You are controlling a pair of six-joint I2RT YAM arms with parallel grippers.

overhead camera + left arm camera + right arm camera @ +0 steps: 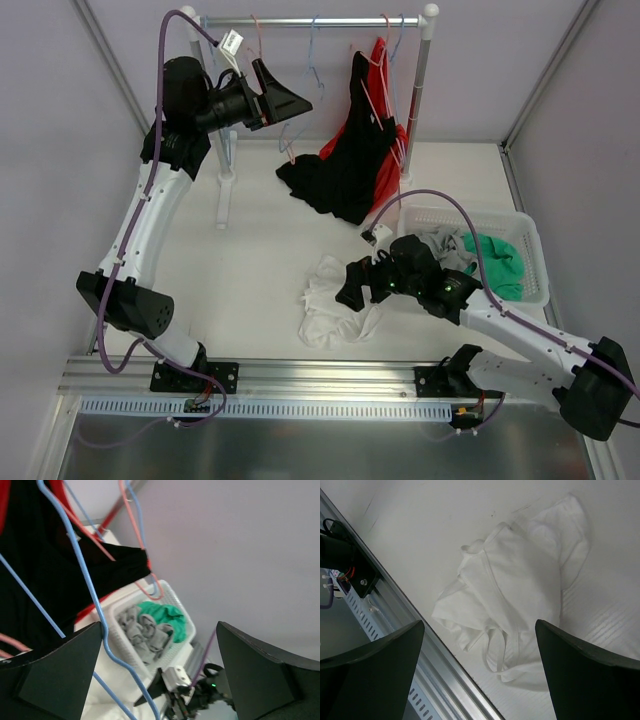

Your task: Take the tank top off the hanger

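A white tank top [335,300] lies crumpled on the table; it also shows in the right wrist view [520,600]. My right gripper [352,287] is open just above it, holding nothing. A bare blue hanger [300,130] hangs from the rail [310,20]; its wire [95,610] runs past my left finger. My left gripper [290,100] is open, raised beside that hanger. A black tank top [345,160] and a red one [385,170] hang on other hangers to the right.
A white basket [530,265] at the right holds grey [445,245] and green [495,262] clothes. The rack's left post and foot [225,190] stand behind my left arm. An aluminium rail [450,665] edges the table front.
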